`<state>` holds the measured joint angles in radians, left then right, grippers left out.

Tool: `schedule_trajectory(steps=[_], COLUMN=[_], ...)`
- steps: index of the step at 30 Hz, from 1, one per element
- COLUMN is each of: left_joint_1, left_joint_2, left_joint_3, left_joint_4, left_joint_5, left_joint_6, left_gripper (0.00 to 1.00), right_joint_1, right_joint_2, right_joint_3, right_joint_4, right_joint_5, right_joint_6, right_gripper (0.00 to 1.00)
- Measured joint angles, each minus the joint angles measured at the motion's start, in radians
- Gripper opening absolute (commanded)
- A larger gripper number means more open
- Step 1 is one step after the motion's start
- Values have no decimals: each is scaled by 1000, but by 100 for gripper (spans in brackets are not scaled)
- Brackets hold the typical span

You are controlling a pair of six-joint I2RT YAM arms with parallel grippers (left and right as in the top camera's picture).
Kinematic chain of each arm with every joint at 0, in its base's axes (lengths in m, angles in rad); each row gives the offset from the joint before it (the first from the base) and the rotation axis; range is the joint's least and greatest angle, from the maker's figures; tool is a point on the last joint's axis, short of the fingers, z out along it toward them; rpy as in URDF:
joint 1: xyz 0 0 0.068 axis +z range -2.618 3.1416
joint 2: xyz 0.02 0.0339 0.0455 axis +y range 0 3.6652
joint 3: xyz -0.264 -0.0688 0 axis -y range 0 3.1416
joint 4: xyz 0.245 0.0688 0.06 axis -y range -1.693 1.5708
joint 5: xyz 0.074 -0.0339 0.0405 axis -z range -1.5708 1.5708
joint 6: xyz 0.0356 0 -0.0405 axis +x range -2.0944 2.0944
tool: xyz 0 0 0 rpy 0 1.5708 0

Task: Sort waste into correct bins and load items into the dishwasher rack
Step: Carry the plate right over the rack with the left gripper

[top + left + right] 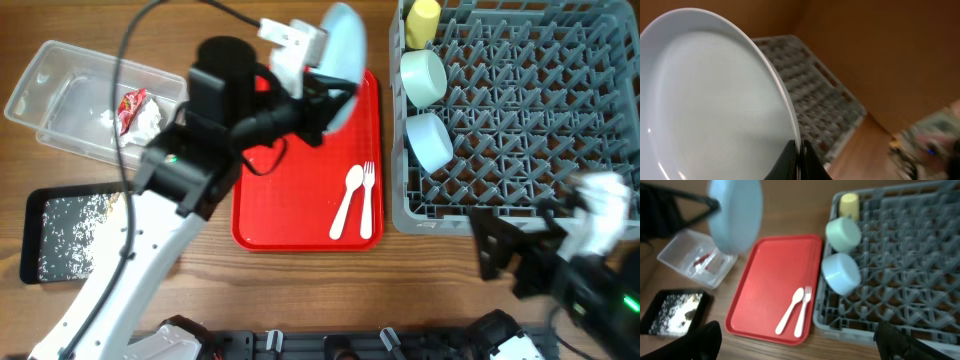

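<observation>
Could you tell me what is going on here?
The left gripper is shut on the pale blue plate, held up above the red tray. The right gripper hangs open beside the dishwasher rack. The yellow cup, green bowl and blue bowl sit in it; the white spoon and fork lie on the tray.

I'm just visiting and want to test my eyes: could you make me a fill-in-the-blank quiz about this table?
1. The left claw grips the pale blue ____ by its rim.
2. The spoon and fork lie on the red ____.
3. The rack holds a yellow cup and ____ bowls.
4. The wrapper lies in the clear ____.

Missing words: plate; tray; two; tub.
</observation>
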<state>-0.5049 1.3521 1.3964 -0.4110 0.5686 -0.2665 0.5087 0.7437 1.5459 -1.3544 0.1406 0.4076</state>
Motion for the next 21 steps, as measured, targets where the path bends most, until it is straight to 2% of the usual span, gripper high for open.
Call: schedule_trajectory(steps=[6,13,17,21], left_joint_1=[-130,-270,-349,-443], left_joint_2=[109,232,257,257], left_joint_3=[0,0,0,0], left_joint_4=[145,283,289,294], left_joint_5=[68,75,11,-124], left_joint_6=[-113,-253,-341,-437], left_gripper=[4,4,4,4], right_joint_1=[0,0,0,0], right_joint_2=[-2,-2,-2,-2], right_joint_3=[192,328,373,417], right_joint_4=[-97,-202,-240,-254], right_joint_5=[64,144,170,179], right_joint_6=[0,0,1,1], right_gripper=[100,100,100,100])
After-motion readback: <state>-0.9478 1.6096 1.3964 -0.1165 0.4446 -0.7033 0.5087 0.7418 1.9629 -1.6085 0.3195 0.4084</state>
